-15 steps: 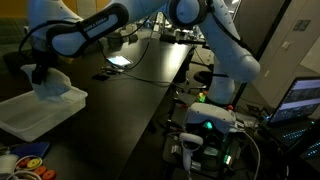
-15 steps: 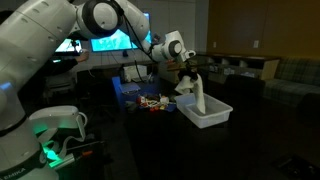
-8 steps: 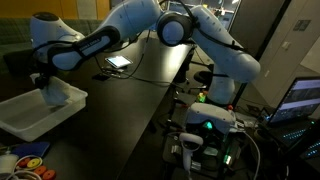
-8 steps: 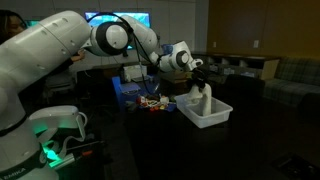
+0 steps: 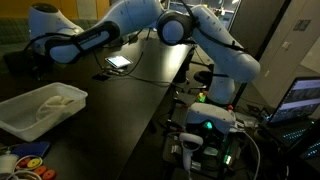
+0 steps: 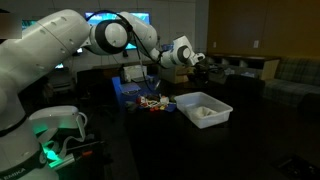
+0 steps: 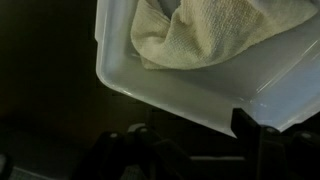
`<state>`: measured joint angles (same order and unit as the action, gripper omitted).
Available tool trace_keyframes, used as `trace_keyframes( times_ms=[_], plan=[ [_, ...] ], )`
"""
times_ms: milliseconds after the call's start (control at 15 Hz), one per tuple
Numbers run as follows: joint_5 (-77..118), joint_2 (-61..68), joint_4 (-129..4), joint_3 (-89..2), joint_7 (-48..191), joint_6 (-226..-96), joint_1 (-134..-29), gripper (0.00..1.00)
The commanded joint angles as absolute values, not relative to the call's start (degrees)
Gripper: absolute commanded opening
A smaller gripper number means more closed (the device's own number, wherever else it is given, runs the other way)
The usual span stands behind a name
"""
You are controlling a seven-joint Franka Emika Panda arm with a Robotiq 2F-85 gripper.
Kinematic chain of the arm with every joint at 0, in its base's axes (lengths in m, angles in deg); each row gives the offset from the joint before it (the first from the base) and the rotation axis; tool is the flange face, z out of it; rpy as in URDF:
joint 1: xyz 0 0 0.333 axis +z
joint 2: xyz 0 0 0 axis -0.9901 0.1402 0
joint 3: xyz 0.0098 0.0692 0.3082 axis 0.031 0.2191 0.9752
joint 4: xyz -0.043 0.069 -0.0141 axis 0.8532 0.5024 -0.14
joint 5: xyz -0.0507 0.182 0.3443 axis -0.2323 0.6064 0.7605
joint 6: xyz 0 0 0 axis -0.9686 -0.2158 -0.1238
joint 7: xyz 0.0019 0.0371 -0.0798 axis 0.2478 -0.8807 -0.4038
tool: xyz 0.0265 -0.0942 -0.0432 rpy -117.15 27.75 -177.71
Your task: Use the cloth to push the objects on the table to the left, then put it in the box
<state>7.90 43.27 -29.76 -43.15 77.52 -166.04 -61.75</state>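
White and soft, the small fabric cloth lies bunched inside the shallow rectangular white plastic box, at twelve to one o'clock in my wrist view. My two dark fingers stand spread at six o'clock above the box, with nothing between them and clear of the cloth. In an exterior view the cluster of small colourful toys sits on the smooth dark worktop at nine o'clock of the box, just beside it. To finish well, I judge I should keep my fingers spread and rise straight up, so that no fold snags and comes out with me. Then I should check that no corner hangs over the rim.
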Motion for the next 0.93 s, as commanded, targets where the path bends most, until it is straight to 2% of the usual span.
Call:
trace_keyframes(
  times_ms=[0,533,867],
  plan=[
    [7.9,33.9,-38.9,-42.7,76.0,-166.7,-62.9,1.0],
    [18.7,14.1,-59.9,-32.3,58.9,-156.5,-73.4,1.0],
    [26.5,1.7,-74.2,-30.7,51.4,-150.9,-78.9,1.0]
  ],
)
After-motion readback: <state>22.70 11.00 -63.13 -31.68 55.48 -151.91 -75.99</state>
